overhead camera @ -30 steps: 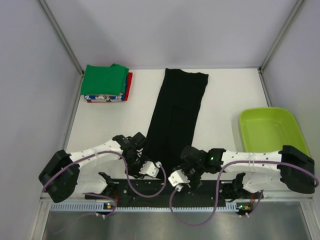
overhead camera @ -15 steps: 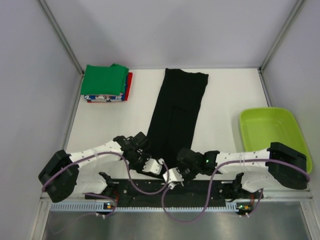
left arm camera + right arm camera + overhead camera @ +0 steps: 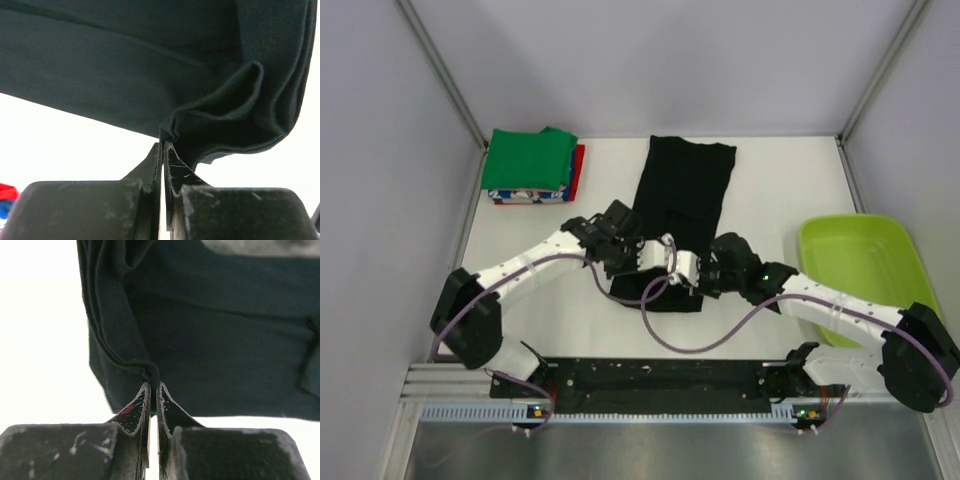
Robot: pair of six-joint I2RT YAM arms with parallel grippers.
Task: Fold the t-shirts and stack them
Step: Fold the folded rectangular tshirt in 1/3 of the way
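Note:
A black t-shirt, folded into a long strip, runs down the middle of the white table. Its near end is lifted and doubled back over the rest. My left gripper is shut on a bunched corner of that end, seen up close in the left wrist view as black cloth pinched at the gripper. My right gripper is shut on the other corner, the gripper tight on the hem. A stack of folded t-shirts with green on top lies at the far left.
A lime-green tub stands at the right side of the table. Grey walls enclose the table on the left, back and right. Purple cables loop from both wrists over the near part of the table.
Both grippers have closed on the black shirt's near end. They have lifted it and carried it away from the arm bases toward the table's middle, doubling the shirt over.

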